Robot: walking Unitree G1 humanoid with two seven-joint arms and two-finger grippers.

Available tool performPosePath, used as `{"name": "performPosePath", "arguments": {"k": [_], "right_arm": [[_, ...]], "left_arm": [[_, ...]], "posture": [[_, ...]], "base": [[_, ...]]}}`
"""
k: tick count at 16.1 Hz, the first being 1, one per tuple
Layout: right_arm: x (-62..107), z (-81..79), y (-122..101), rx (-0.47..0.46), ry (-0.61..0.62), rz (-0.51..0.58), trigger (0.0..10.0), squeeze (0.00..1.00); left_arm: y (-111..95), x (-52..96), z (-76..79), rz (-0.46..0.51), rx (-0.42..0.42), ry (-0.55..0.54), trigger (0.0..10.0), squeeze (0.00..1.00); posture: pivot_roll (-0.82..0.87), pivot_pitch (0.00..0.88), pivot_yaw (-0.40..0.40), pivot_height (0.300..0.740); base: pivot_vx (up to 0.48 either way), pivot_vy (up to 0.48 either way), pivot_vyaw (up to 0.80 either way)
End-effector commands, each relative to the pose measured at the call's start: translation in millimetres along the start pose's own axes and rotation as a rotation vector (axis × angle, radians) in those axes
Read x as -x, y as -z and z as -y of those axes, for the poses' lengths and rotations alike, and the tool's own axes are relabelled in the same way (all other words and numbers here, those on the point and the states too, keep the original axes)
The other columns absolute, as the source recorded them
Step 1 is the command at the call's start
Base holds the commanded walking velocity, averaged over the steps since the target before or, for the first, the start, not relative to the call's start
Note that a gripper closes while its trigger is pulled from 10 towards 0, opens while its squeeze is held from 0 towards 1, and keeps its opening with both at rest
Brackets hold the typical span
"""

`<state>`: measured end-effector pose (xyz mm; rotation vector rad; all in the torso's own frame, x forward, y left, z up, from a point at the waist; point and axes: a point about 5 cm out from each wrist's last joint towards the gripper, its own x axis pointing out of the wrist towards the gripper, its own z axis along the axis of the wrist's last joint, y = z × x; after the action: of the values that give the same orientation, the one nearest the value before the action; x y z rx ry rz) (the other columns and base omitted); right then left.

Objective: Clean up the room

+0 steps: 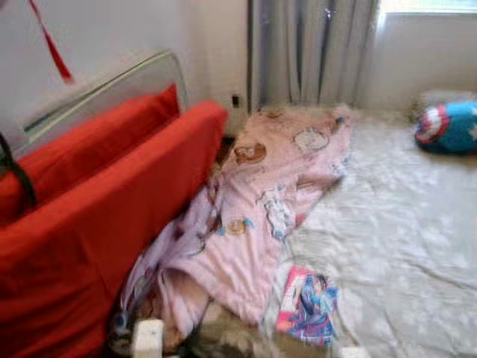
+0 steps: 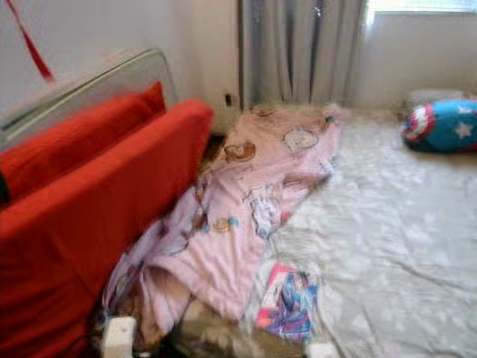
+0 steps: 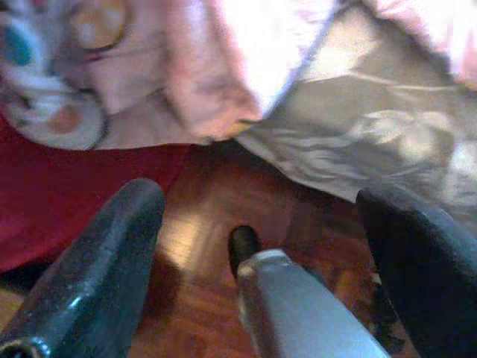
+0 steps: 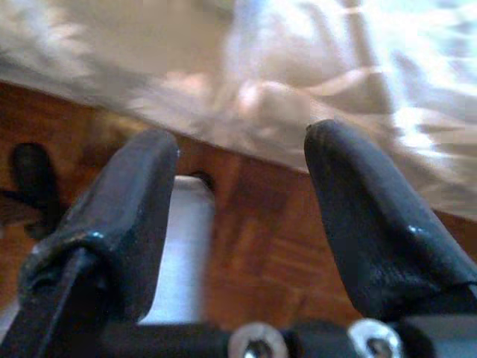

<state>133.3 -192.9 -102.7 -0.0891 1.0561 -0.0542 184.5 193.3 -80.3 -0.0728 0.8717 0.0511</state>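
Beyond both spread, empty jaws, the blanket (image 1: 253, 216) lies rumpled and a book (image 1: 308, 306) sits on the bed (image 1: 402, 239), so tidying seems barely begun.

Light source: daylight from the window (image 1: 428, 6) at the upper right of the head views, overexposed to plain white.
Brightness: the pale bedsheet (image 1: 402, 224) is washed out toward the right; the red cushions (image 1: 97, 216) at left keep strong colour.
Shadows: dark at the bottom edge, under the pink blanket (image 1: 246, 216).
Blur: both head views are soft all over; the book (image 1: 307, 306) cover and blanket prints are smeared.
Left wrist view: the left tool (image 3: 261, 253) is out of focus, the blanket above it glares white, and the wooden floor (image 3: 216, 246) carries a bright patch.
Right wrist view: the right tool (image 4: 242, 216) is dark with small highlights; the sheet behind is blown out and blurred.
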Motion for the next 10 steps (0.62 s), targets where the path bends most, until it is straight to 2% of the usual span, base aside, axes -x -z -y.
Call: {"name": "performPosePath", "arguments": {"k": [1, 5, 6, 9, 10], "right_arm": [[-2.0, -15.1, -11, 0.0, -0.039, 0.033, 10.0, 0.0], [-2.6, -15.2, -16, -0.001, -0.041, 0.057, 10.0, 0.0], [-3.4, -16.1, -25, -0.001, -0.043, 0.092, 10.0, 0.0], [-4.3, -14.4, -68, -0.076, -0.032, 0.277, 10.0, 0.0], [-1.3, -12.2, -97, -0.095, -0.024, 0.415, 10.0, 0.0]], "left_arm": [[4, 3.3, -16.0, -0.018, 0.003, -0.042, 10.0, 0.0], [3, 3.4, -15.9, -0.001, 0.001, -0.044, 10.0, 0.0], [2, 3.4, -15.5, 0.015, 0.0, -0.04, 10.0, 0.0], [-3, 3.8, -13.8, 0.072, 0.007, -0.023, 10.0, 0.0], [-5, 4.3, -13.5, 0.106, 0.006, -0.016, 10.0, 0.0]], "posture": [[-0.07, 0.0, 0.028, 0.74], [-0.06, 0.0, 0.024, 0.74], [-0.06, 0.0, 0.022, 0.74], [-0.06, 0.0, 0.021, 0.74], [-0.07, 0.0, 0.022, 0.74]], "base": [[0.0, 0.0, 0.0], [0.0, 0.0, 0.0], [0.0, 0.0, 0.0], [0.0, 0.0, 0.0], [0.0, 0.0, 0.0]]}}
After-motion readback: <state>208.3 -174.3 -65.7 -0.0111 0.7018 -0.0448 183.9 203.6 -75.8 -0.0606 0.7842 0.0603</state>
